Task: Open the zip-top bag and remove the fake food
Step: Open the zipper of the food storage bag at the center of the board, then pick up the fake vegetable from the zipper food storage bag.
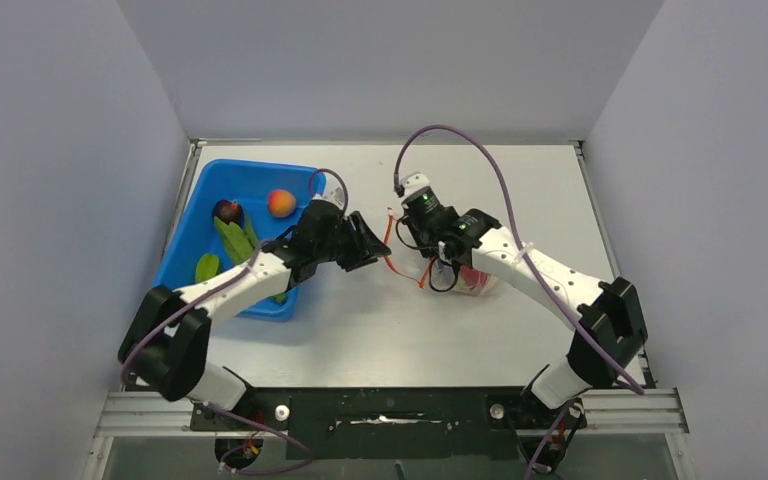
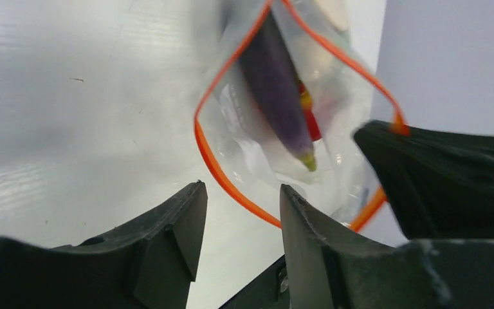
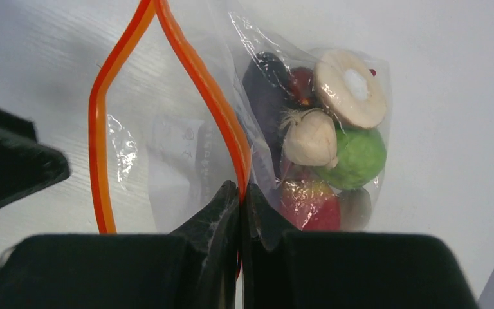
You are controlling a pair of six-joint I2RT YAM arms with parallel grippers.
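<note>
Zip-top bag (image 3: 180, 161) sits mid-surface (image 1: 380, 330), between the two arms. Its mouth is already gaping: the orange zipper strip (image 3: 206, 90) forms an open loop. Fake food (image 3: 338, 138) is all inside: mushroom, green ball, red fruit, a garlic-like bulb, plus a long purple piece (image 2: 273, 84) whose tip points toward the mouth in the left wrist view. Right gripper (image 3: 239, 190) is pressed together on one lip of the strip, pinching the bag there. Left gripper (image 2: 241, 193) is spread, w/ nothing between its fingers; the other lip runs just beyond them. Judgement: opening looks about done, removal not yet begun. To do this well, right should hold its lip steady so the mouth stays wide. Left goes in through the loop, fingers lined up w/ the purple piece's long axis, and closes on food only, not film, since clear plastic snags easily. Risk: the bag drags along w/ the item if the pinch slips. Blue bin (image 1: 192, 215) w/ other toys lies to the left, prob. the drop spot.
</note>
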